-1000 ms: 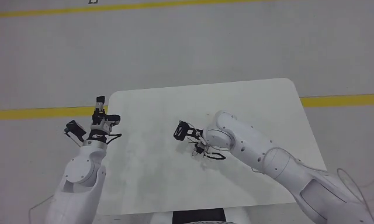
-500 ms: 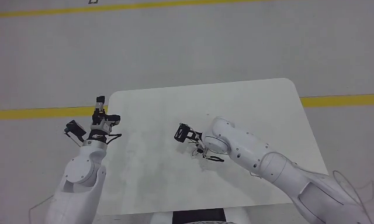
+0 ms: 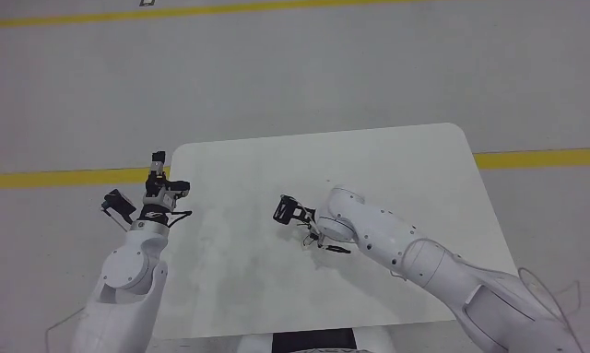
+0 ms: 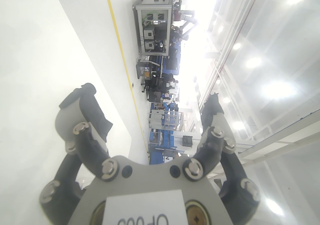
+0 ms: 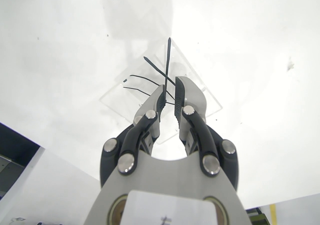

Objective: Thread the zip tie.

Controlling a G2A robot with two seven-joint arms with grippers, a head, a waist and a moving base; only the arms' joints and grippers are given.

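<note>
Several black zip ties (image 5: pixel 140 78) lie crossed on a clear square plate (image 5: pixel 200 100) in the middle of the white table (image 3: pixel 415 159). My right gripper (image 5: pixel 170 83) hangs over the plate, its fingers open by a narrow gap. One zip tie (image 5: pixel 167 60) runs along one finger pad (image 5: pixel 160 100) and sticks out past the fingertips; I cannot tell if it is lifted. In the top view the right gripper (image 3: pixel 315 235) is beside the ties (image 3: pixel 336 250). My left gripper (image 4: pixel 150 95) stands open and empty at the table's left edge (image 3: pixel 136 181).
The table's near edge (image 5: pixel 37 146) lies well behind the right gripper. Bare white tabletop surrounds the plate on all sides. Yellow floor lines (image 3: pixel 277 7) run beyond the table.
The right arm has shifted slightly toward the near left over the zip ties. The left arm has not moved.
</note>
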